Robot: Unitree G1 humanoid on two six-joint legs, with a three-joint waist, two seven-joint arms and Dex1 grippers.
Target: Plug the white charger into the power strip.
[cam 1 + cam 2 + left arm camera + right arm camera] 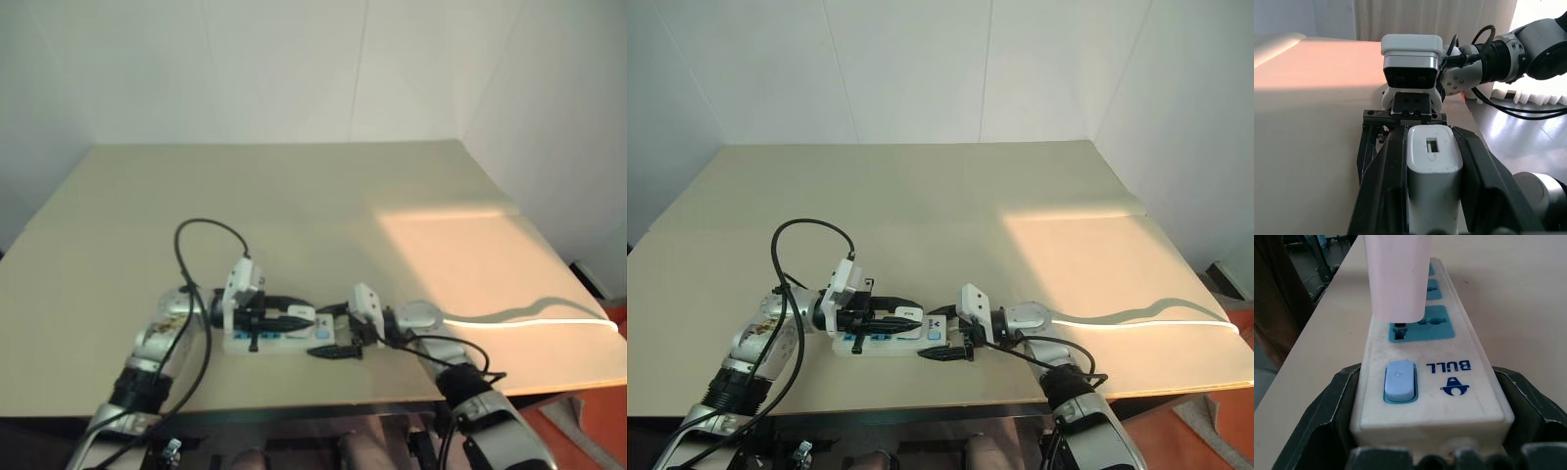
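The power strip [1449,382] lies near the table's front edge, a long white bar with blue sockets and a blue switch [1399,381]. My right gripper [1425,377] is around its switch end, one black finger on each side. My left gripper [1432,134] is shut on the white charger [1432,166] and holds it over the strip. In the right wrist view the charger [1396,274] stands just above the socket [1420,325] nearest the switch. A dark prong reaches down at the slot. In the head views the two grippers [294,315] [338,345] face each other over the strip [265,341].
The strip's white cable [529,315] runs off to the right across the beige table [294,186]. A black cable [196,230] loops up from my left arm. The table's front edge lies just below the strip. White walls close off the back and right.
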